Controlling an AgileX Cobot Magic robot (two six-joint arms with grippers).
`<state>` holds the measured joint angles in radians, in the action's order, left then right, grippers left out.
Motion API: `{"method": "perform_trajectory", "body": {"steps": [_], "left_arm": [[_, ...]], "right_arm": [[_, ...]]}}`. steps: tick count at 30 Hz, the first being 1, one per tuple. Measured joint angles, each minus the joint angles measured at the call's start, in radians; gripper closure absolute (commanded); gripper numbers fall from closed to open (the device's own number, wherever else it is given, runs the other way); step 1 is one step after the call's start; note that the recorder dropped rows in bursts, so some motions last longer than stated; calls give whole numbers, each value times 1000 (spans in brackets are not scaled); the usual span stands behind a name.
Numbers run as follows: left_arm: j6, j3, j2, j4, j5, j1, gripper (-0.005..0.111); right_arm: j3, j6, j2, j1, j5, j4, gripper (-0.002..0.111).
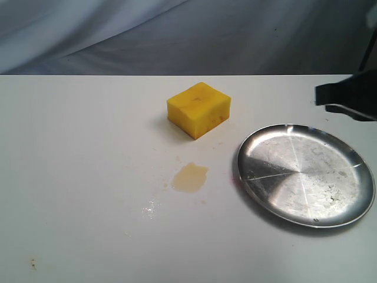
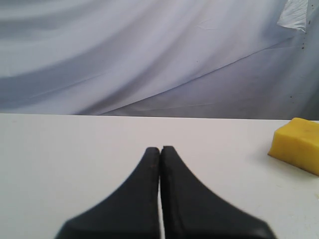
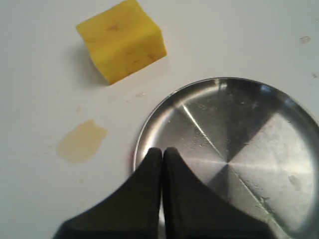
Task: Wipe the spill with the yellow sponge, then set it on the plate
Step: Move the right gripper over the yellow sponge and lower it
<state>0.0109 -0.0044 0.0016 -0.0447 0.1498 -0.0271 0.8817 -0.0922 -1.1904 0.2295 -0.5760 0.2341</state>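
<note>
**Insp. A:** Grippers first, pls.

**Insp. B:** The right gripper [image 3: 162, 152] is showing both fingers pressed together w/ nothing between them. It is hanging raised near the plate [image 1: 306, 177], touching nothing. The left gripper [image 2: 160, 149] is likewise clamped on nothing, sitting raised over the table [image 1: 70, 177]; the plate is not showing in its view.

**Insp. A:** Now working outward from the front edge?

**Insp. B:** Tiny clear droplets [image 1: 150, 207] are glistening nearest, front-left of the plate. The spill [image 1: 189, 177] is lying just beside the plate's left rim, not touching it: a pale tan, translucent, irregular blob, not yet wiped. The plate is lying flat w/ nothing on it, scratched & smudged whitish.

**Insp. A:** And the sponge?

**Insp. B:** The yellow sponge [image 1: 199, 109] is sitting beyond the spill, back-left of the plate, near its rim but apart. Handling, my judgement: it's foam, so prob. light & soft, compressing under the fingers; not slippery, not fragile. I am recommending a grip across two opposite side faces, approx. mid-height, leaving the bottom face free for wiping. Squeezing too hard is risking a bulge that lifts that face off the table.

**Insp. A:** Appearance?

**Insp. B:** A thick rect. block, bright yellow, faint orange stains on top & sides, edges looking intact. Grey cloth [image 1: 177, 35] is hanging farthest back.
</note>
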Motion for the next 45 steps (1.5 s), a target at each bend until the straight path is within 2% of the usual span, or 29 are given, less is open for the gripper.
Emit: {"method": "perform_trajectory", "body": {"steps": [6, 9, 17, 20, 28, 34, 45], "left_arm": [[0, 0, 0, 0, 0, 0, 105], [0, 0, 0, 0, 0, 0, 105], [0, 0, 0, 0, 0, 0, 105], [0, 0, 0, 0, 0, 0, 105], [0, 0, 0, 0, 0, 0, 105], [0, 0, 0, 0, 0, 0, 105], [0, 0, 0, 0, 0, 0, 105]], "right_arm": [[171, -10, -246, 86, -2, 4, 107], [264, -10, -360, 107, 12, 6, 100], [512, -51, -633, 117, 34, 29, 55], [617, -59, -733, 119, 36, 35, 46], [932, -68, -1003, 119, 30, 40, 39], [1098, -69, -1159, 103, 5, 46, 33], [1146, -69, -1274, 80, -8, 53, 33]]}}
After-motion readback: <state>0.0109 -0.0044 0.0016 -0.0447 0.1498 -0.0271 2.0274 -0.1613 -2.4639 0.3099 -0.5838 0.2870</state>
